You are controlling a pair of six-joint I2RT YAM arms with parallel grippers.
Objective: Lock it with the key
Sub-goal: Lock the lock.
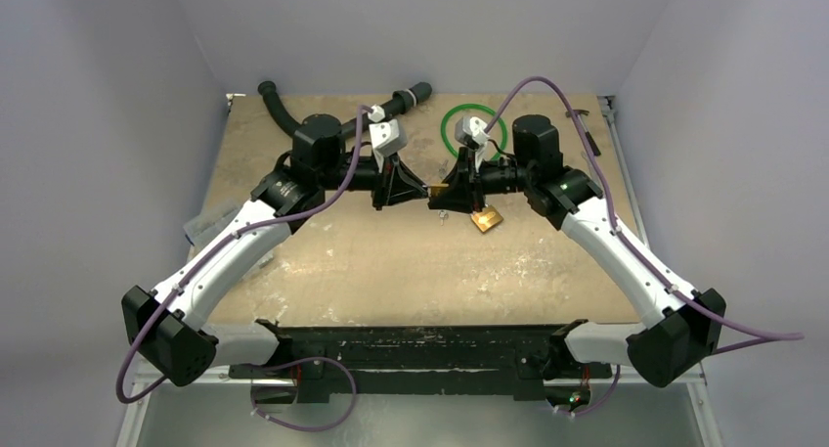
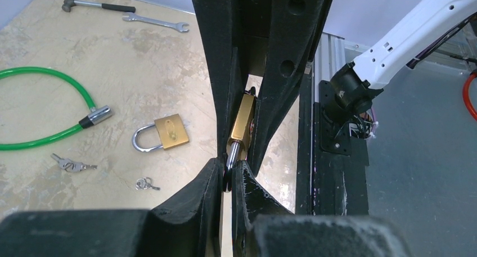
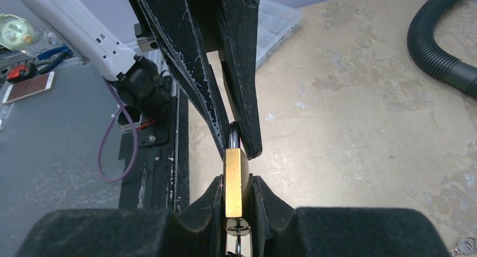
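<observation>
A small brass lock (image 3: 235, 181) hangs in mid-air between both grippers, edge-on to both wrist cameras. My right gripper (image 3: 236, 192) is shut on its brass body. My left gripper (image 2: 230, 170) is shut on the silver shackle end of the lock (image 2: 243, 125). A silver key (image 3: 237, 228) sticks in the lock's near end, deep between the right fingers, with a ring hanging from it. In the top view the left gripper (image 1: 420, 190) and the right gripper (image 1: 452, 191) meet tip to tip over the middle of the table, around the lock (image 1: 438, 188).
A second brass padlock (image 2: 163, 133) lies flat on the table, with loose keys (image 2: 73, 165) and a small ring (image 2: 145, 183) near it. The green cable loop (image 2: 34, 108), a hammer (image 2: 95, 4) and a wrench (image 2: 154, 22) lie beyond. A black hose (image 3: 444, 43) runs along the far left.
</observation>
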